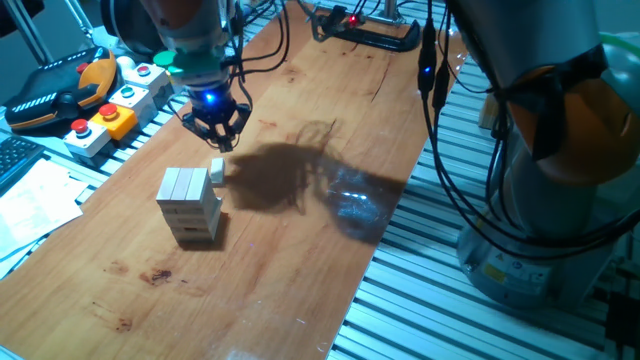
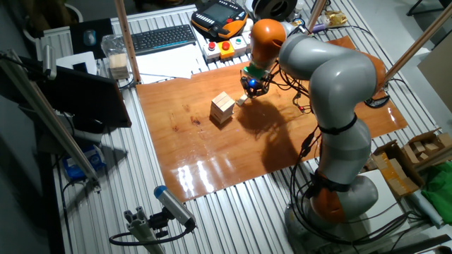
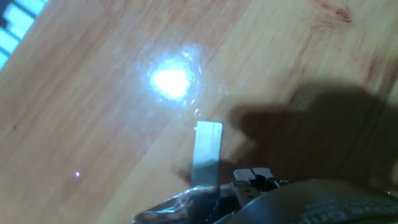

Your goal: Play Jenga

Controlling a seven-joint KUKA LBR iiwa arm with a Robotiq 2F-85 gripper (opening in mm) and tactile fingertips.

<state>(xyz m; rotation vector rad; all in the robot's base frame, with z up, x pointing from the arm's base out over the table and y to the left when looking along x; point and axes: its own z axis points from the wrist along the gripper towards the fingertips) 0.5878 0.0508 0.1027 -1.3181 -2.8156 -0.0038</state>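
Behind the Jenga (image 1: 190, 205) tower, beside a loose block (image 1: 217, 171), the fingers (image 1: 216, 135) hover, shut.

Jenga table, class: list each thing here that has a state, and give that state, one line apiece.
Jenga tower: upright, layers crossed, on the wooden board.
Loose block: off the tower, lying beside its top.
Gripper: above the loose block; shut.
Gripper light: on, glowing blue.

The gripper (image 1: 216, 133) jaw gap is closed; hand view blurred.
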